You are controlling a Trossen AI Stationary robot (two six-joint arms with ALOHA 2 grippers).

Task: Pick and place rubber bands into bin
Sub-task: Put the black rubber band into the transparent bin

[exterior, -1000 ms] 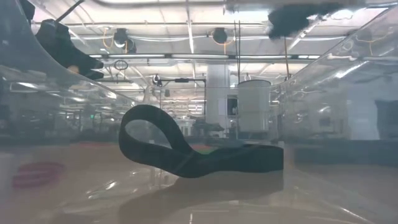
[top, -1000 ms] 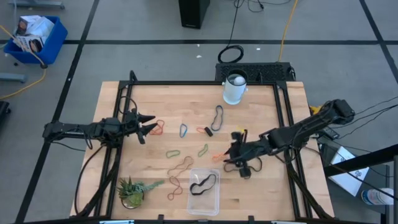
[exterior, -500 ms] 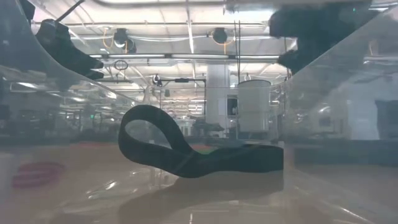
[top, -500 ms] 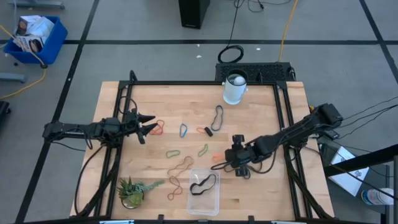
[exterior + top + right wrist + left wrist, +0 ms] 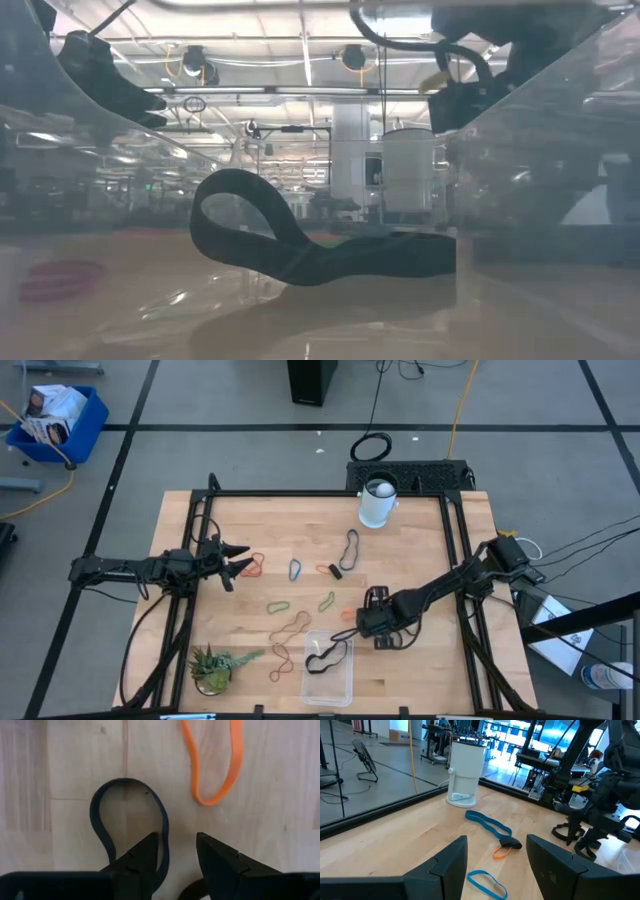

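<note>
Several rubber bands lie flat on the wooden table: an orange one (image 5: 350, 612), green ones (image 5: 278, 605), a blue one (image 5: 295, 569) and a red pair (image 5: 252, 565). The clear bin (image 5: 328, 680) stands near the front edge with a black band (image 5: 320, 255) inside. My right gripper (image 5: 372, 622) points steeply down, open, just right of the bin. One strand of a black band (image 5: 127, 820) on the table lies between its fingers; the orange band (image 5: 215, 765) is just beyond. My left gripper (image 5: 235, 560) waits open and level at the table's left.
A white cup (image 5: 376, 503) stands at the far edge, and a small potted plant (image 5: 213, 665) at the front left. A blue-grey band (image 5: 349, 546) and a brown one (image 5: 290, 626) lie mid-table. Black rails frame the table.
My right gripper has come down toward the table and moved toward the bin and the near edge, tipping over until it points steeply down. The bands and the bin lie as before.
</note>
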